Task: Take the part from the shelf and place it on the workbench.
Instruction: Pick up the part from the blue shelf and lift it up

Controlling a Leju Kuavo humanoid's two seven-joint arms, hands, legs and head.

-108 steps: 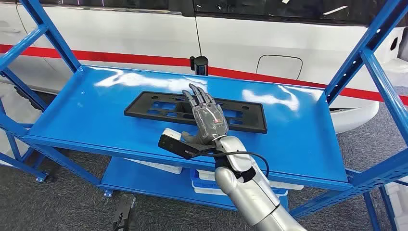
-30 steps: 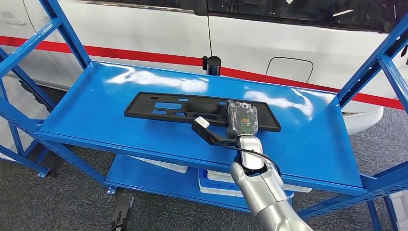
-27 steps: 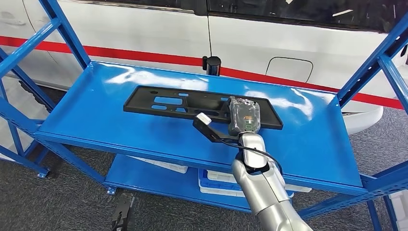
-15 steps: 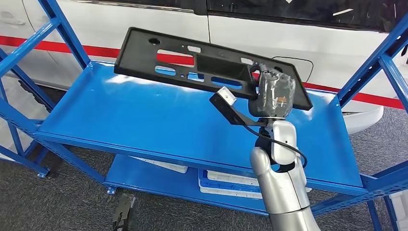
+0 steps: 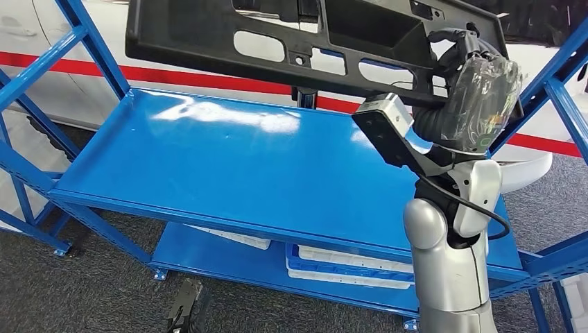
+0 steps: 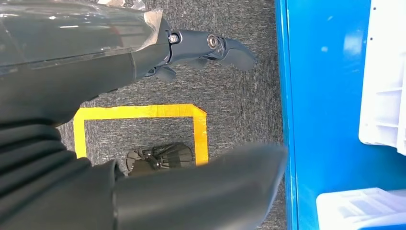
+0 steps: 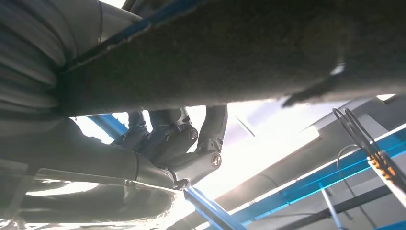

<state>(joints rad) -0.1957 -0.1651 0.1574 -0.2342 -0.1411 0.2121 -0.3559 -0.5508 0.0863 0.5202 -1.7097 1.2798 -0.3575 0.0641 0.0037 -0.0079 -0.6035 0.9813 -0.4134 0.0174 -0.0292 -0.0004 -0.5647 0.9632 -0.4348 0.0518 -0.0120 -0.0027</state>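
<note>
The part [image 5: 208,35] is a long black plastic panel with several cut-outs. It hangs high in the air above the blue shelf top [image 5: 229,166], tilted, in the head view. My right hand [image 5: 478,97], wrapped in clear film, grips the panel's right end. In the right wrist view the part [image 7: 239,57] runs as a dark band close over the right hand [image 7: 158,153], whose fingers curl around its edge. My left hand [image 6: 95,57] hangs beside the shelf over grey carpet, with thumb and fingers apart and nothing between them.
Blue uprights [image 5: 534,76] frame the shelf on both sides, and a white car with a red stripe [image 5: 208,80] stands behind. White trays [image 5: 347,263] lie on the lower shelf. Yellow floor tape [image 6: 143,112] and a small black object [image 5: 184,305] are on the carpet.
The part lay flat on the shelf with my right hand closing on its right end. Since then the hand has lifted it well above the shelf and nearer the camera.
</note>
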